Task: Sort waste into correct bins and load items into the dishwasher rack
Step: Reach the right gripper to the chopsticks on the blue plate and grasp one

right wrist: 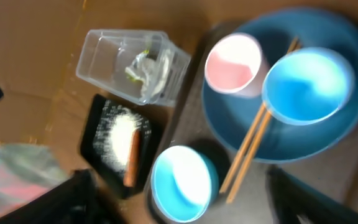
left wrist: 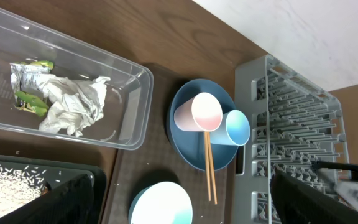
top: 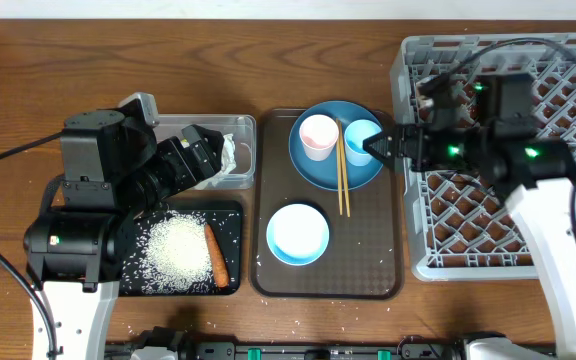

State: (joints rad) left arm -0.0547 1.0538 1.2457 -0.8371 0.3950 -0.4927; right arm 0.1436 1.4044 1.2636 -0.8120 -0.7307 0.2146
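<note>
The crumpled wrapper (top: 230, 155) lies in the clear tub (top: 243, 125). Rice (top: 176, 245) and the carrot (top: 216, 255) lie in the black tray (top: 133, 280). The dark-blue plate (top: 313, 170) holds the pink cup (top: 318, 135), the light-blue cup (top: 361, 133) and the chopsticks (top: 343, 180). The bowl (top: 298, 233) sits in front of the plate. The grey rack (top: 568, 120) is at the right. My left gripper (top: 203, 155) is open and empty over the tub's near edge. My right gripper (top: 378, 148) is open and empty, just right of the light-blue cup (right wrist: 306, 87).
The plate and bowl rest on a brown serving tray (top: 268, 280) in the middle. Loose rice grains dot the black tray at the left. Cables run over the rack's far side.
</note>
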